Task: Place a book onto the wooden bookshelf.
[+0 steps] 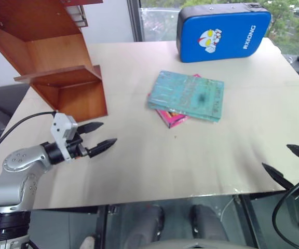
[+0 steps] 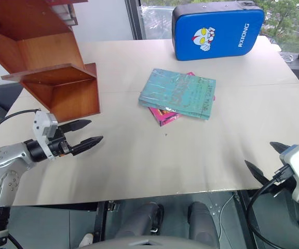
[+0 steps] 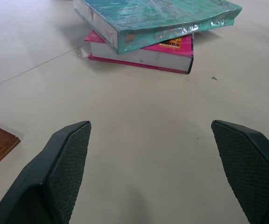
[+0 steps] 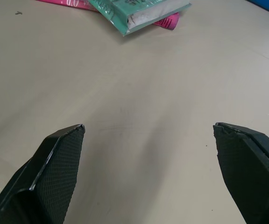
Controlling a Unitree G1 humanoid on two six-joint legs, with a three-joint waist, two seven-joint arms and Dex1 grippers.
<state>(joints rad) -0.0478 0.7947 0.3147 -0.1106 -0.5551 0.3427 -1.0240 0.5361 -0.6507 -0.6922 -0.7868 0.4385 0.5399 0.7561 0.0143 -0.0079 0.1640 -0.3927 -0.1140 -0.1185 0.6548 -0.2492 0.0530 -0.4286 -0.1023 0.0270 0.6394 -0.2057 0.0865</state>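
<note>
The book [image 1: 187, 95] lies flat near the middle of the bench [image 1: 139, 171], cover up, resting on top of a smaller pink book [image 1: 171, 117] that sticks out from under its near edge. Its long axis runs roughly across the bench, from the robot's left to its right, turned a little so the right end sits slightly nearer the robot than the left end does. The printing on the cover runs along the right-hand short edge (too small to read). In the left wrist view the teal cover overhangs the pink book beneath, and one corner dips slightly past it.

The wooden bookshelf [image 1: 61, 67] stands at the far left of the bench, well apart from the books, its open compartments facing the right. A blue padded case [image 1: 223, 32] stands upright at the far edge, beyond the books.

The left gripper [image 1: 98, 137] hovers low over the bench just in front of the bookshelf's foot, the forearm reaching in from the left and the fingers pointing to the right, toward the books; its fingers are spread wide and hold nothing. The right gripper [image 1: 284, 161] sits at the near right edge of the bench, pointing to the left and slightly down, its fingers likewise wide apart and empty (both are well short of the book).
</note>
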